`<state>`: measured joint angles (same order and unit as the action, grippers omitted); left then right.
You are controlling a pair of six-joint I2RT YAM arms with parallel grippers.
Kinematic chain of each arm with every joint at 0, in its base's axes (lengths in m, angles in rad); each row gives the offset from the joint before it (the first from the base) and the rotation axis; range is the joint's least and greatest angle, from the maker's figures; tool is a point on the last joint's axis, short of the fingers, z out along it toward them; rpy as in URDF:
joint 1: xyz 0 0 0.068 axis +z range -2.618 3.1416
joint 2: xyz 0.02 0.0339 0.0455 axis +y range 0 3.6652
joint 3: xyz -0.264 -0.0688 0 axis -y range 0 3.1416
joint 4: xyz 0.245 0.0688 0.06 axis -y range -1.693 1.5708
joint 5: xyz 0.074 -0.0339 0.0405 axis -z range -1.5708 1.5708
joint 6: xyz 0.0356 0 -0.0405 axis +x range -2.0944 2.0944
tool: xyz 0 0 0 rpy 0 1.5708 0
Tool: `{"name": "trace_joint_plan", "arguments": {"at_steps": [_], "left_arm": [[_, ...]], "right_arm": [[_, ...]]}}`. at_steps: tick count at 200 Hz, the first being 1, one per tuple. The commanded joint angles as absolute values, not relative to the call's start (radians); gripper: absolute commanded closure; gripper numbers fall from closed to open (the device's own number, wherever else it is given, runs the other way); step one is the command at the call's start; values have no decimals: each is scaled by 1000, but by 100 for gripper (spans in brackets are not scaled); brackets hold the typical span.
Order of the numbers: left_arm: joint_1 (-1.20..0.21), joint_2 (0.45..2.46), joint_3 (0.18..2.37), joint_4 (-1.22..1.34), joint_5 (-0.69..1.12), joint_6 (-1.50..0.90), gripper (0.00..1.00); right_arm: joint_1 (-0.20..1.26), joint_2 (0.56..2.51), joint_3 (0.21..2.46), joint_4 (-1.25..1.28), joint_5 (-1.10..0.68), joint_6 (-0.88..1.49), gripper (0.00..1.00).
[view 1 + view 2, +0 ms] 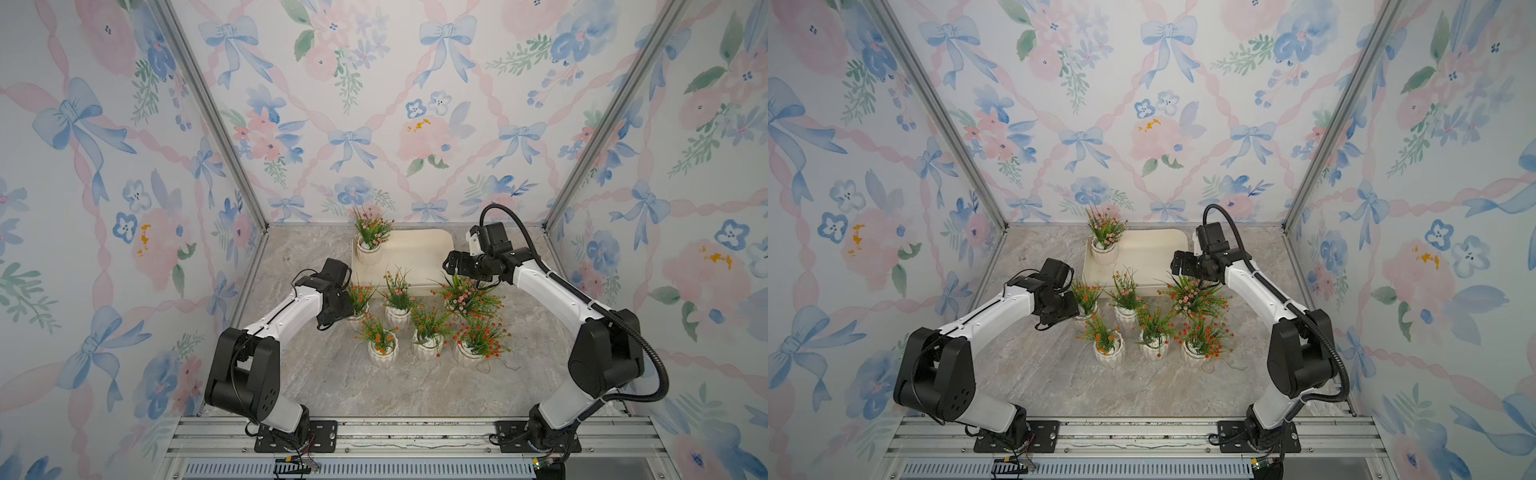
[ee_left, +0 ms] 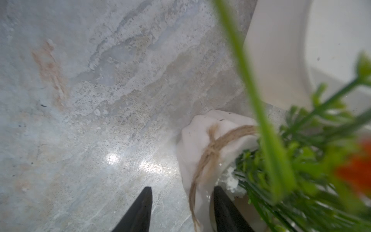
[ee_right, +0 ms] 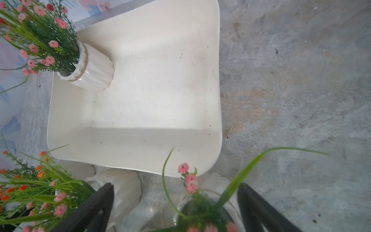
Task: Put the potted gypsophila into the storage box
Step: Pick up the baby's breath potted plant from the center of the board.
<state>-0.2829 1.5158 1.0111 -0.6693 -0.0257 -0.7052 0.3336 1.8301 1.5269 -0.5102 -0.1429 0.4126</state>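
Potted gypsophila in the box [image 1: 369,253]: one small white ribbed pot of thin green sprigs and pink blossoms; we see it upright in the far left corner of the storage box [image 1: 419,253], twine round its neck.
Storage box: shallow cream plastic tray with rounded corners and low walls, lying at the middle of the worktop's far edge.
Worktop [image 1: 332,386]: grey marbled slab carrying the box and six more pots.
Back row: just before the box's near wall we find the back-left orange pot [image 1: 358,309], the back-middle pot [image 1: 397,316] and the back-right pink pot [image 1: 465,299].
Front row: nearer the worktop's near edge stand the front-left orange pot [image 1: 382,353], the front-middle orange pot [image 1: 428,347] and the front-right red pot [image 1: 471,353], all upright.
Left jaws: spread; in the left wrist view we see the black left fingertips [image 2: 144,202] straddling the back-left orange pot's rim, tied with brown twine [image 2: 212,146]. One tip stands outside the wall with bare worktop between; the other sits at the mouth beside white filling [image 2: 230,180].
Right jaws: spread wide above the back-right pink pot; in the right wrist view its mouth lies between the black right fingertips [image 3: 100,204], one of them well clear of the rim.
Contact: we cannot tell whether any tip touches a pot.
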Motion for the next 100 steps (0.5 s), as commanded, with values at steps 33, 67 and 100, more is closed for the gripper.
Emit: {"name": "trace_joint_plan", "arguments": {"at_steps": [33,67,100], "left_arm": [[-290,1535,994,-655,-30,-712,53],[-291,1539,995,-654,-35,-708,58],[-292,1544,994,-655,-35,-707,62]], "right_arm": [[319,1804,1499,-505,-146,429,3],[319,1807,1494,-502,-147,433,3],[319,1809,1489,-499,-150,436,3]]}}
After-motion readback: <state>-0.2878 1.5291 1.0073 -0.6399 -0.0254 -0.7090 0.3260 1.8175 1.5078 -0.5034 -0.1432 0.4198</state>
